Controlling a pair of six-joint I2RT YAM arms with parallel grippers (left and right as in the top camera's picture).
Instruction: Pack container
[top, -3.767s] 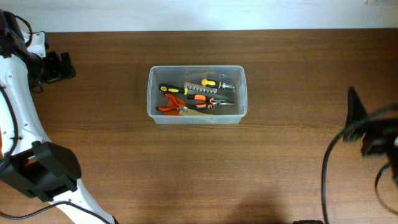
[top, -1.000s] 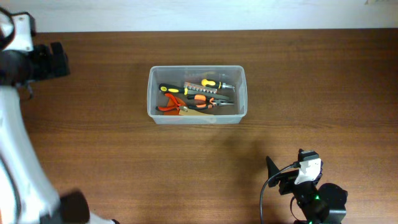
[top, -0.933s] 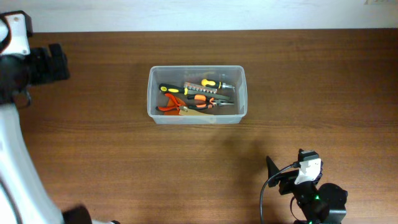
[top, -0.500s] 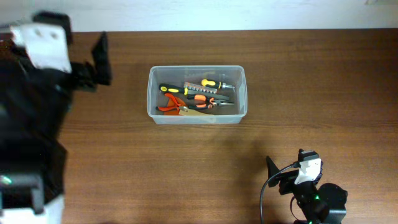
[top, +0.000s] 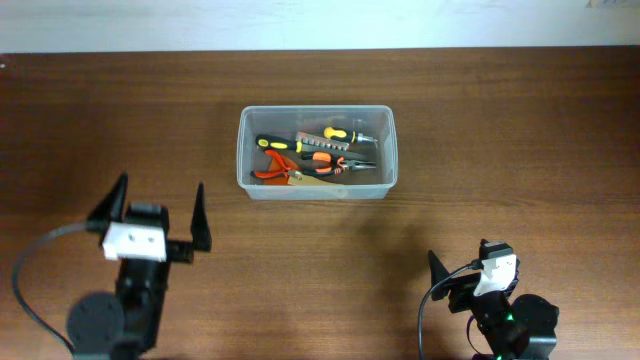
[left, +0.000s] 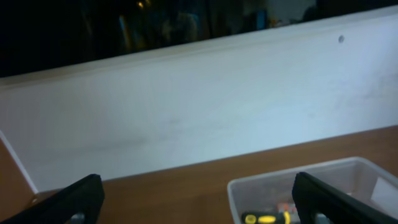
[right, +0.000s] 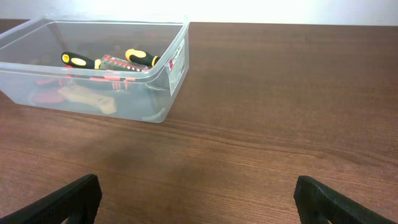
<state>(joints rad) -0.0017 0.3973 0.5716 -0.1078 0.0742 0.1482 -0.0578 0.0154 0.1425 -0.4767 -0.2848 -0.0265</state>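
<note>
The container (top: 243, 150) is a clear plastic tub at the middle back of the table. It holds yellow-and-black screwdrivers (top: 285, 143) and orange-handled pliers (top: 275, 172). My left gripper (top: 158, 203) is open and empty at the front left, clear of the tub. My right gripper (top: 470, 265) is open and empty at the front right, well short of the tub. The left wrist view shows the tub's rim (left: 298, 174) between the spread fingers (left: 199, 199). The right wrist view shows the tub (right: 168, 87) far ahead to the left of the spread fingers (right: 199, 199).
The brown wooden table (top: 500, 130) ends at a white wall (left: 186, 118) behind the tub. A black cable (top: 425, 320) loops beside the right arm, and another (top: 30, 270) beside the left arm.
My left arm has swung from the far back left corner down to the front left, its open gripper now facing the back. The right arm and the tub have not moved in the last second.
</note>
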